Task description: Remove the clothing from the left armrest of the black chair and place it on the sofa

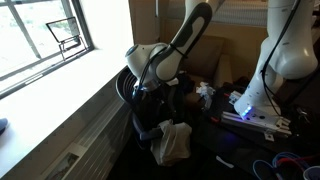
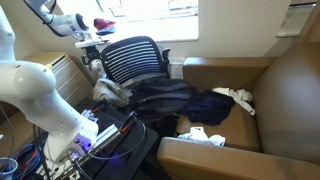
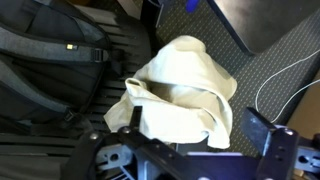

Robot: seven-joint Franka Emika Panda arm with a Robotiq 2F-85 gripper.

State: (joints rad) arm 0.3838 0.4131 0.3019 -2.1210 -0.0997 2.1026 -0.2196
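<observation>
A whitish piece of clothing (image 3: 185, 90) lies bunched over the armrest of the black mesh chair (image 2: 135, 58). It shows in both exterior views (image 1: 172, 143) (image 2: 110, 90). My gripper (image 3: 187, 150) is open and empty. It hangs above the clothing, apart from it, with one finger on each side in the wrist view. It also shows in both exterior views (image 1: 148, 95) (image 2: 95, 48), above the chair's armrest. The brown sofa (image 2: 280, 90) stands beside the chair.
A dark bag or garment (image 2: 170, 97) lies across the chair seat; its straps show in the wrist view (image 3: 50, 55). White cloths (image 2: 235, 97) lie on the sofa. A window sill (image 1: 60, 85) runs close beside the chair. My white robot base (image 2: 66, 146) with cables stands nearby.
</observation>
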